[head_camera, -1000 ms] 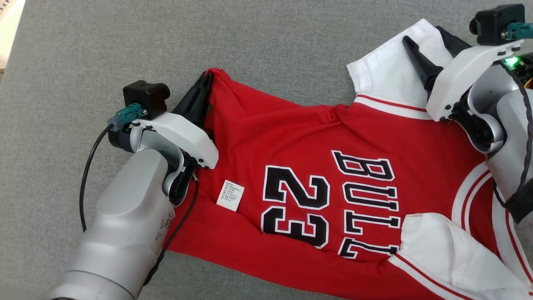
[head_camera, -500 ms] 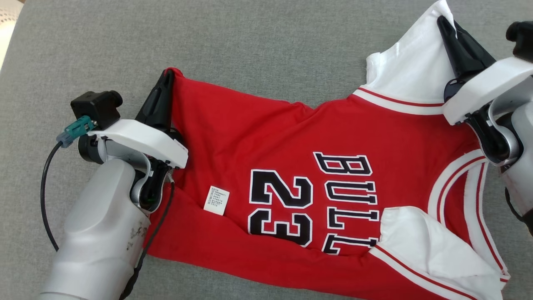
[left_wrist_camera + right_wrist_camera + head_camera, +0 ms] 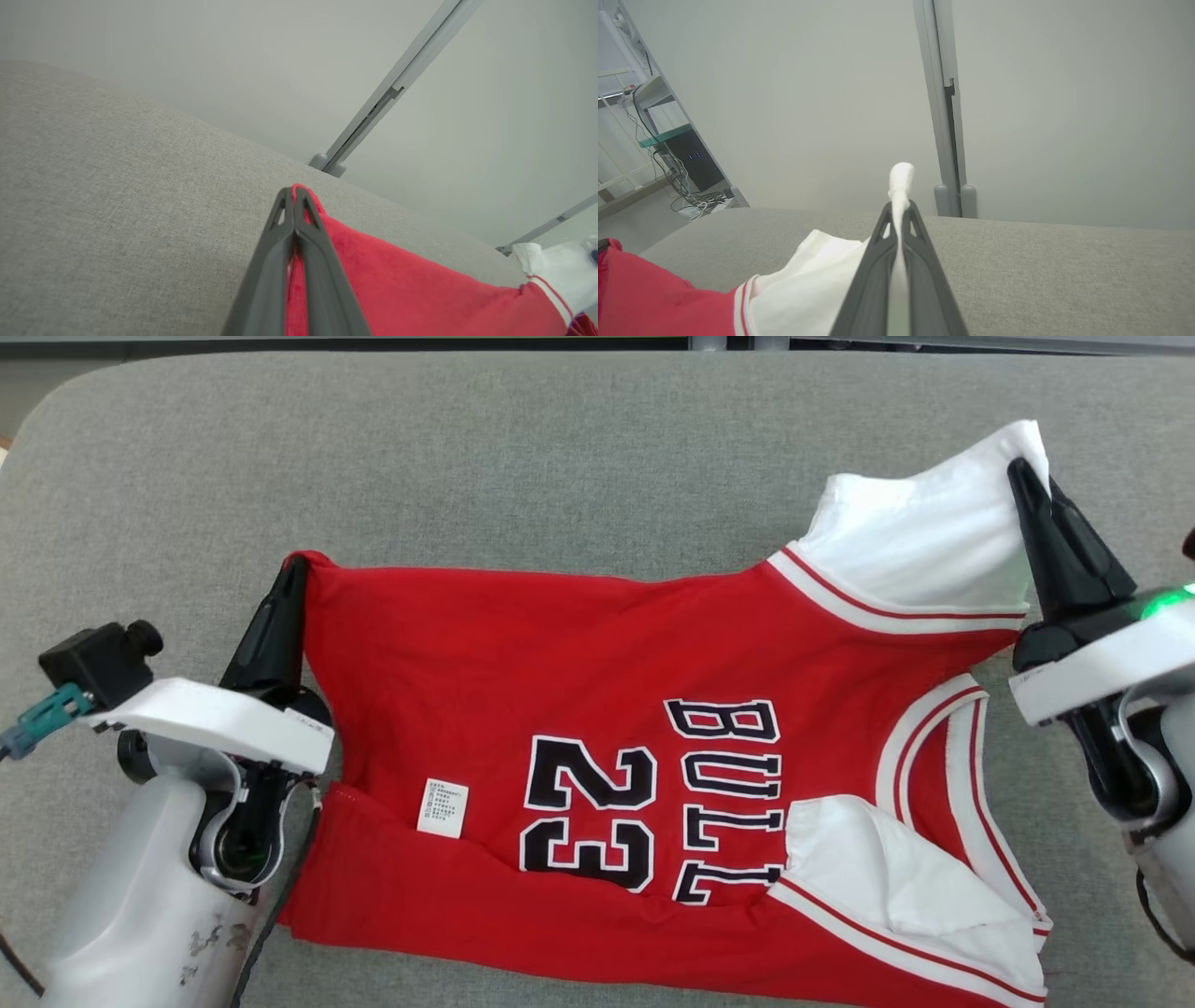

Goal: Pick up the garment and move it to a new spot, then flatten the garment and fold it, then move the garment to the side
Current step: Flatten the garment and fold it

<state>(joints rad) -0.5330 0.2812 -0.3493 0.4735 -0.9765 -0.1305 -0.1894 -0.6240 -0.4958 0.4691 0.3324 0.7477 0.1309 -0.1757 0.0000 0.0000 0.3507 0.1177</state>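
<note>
Grey fabric cushion [image 3: 485,448], plain pale wall [image 3: 794,93] beyond the jersey [image 3: 560,653], which is spread across the cushion, number side up. Left gripper [image 3: 295,571] is clamped on the jersey's red corner, and the right gripper [image 3: 1019,471] is pinching its white sleeve at the other end. Head view gives you the print and a little white tag [image 3: 442,807]. Right wrist view picks up a grey post [image 3: 945,116], plus a shelf [image 3: 668,130] with cables [image 3: 686,198] way past the jersey.
</note>
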